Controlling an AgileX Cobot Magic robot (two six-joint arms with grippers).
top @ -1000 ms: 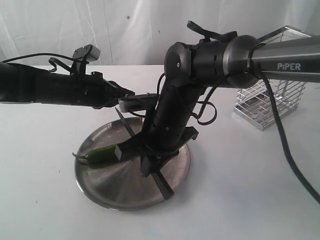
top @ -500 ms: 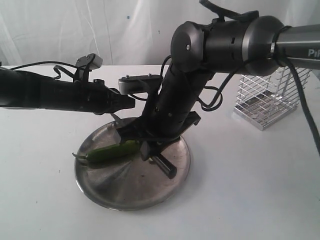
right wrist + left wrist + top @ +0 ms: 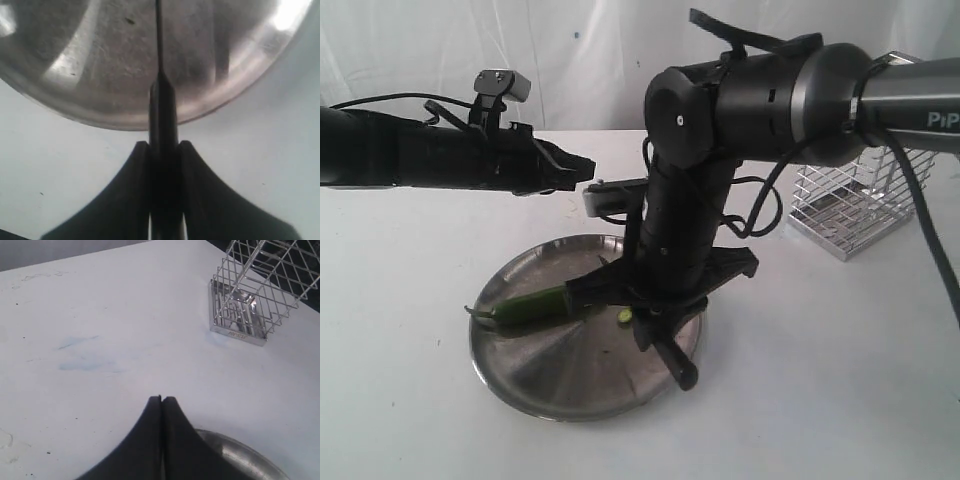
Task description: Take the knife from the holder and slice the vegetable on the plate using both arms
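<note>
The likeliest trouble is the slender glossy dark green pepper skidding or rolling on the round brushed-steel plate when the blade presses down. Nothing pins it. The left gripper hangs well above it, fingers pressed together on nothing. The small black-handled knife could also twist in the grip under a sideways load.

The right gripper has its fingers clamped on that handle. The thin blade runs edge-on straight out past the fingertips over the plate. The right arm folds steeply down over the plate. The pepper's near end lies just beside its fingers, and a small pale green piece lies close by. The left arm reaches out level, with the shiny chrome wire holder far ahead of its fingertips.
</note>
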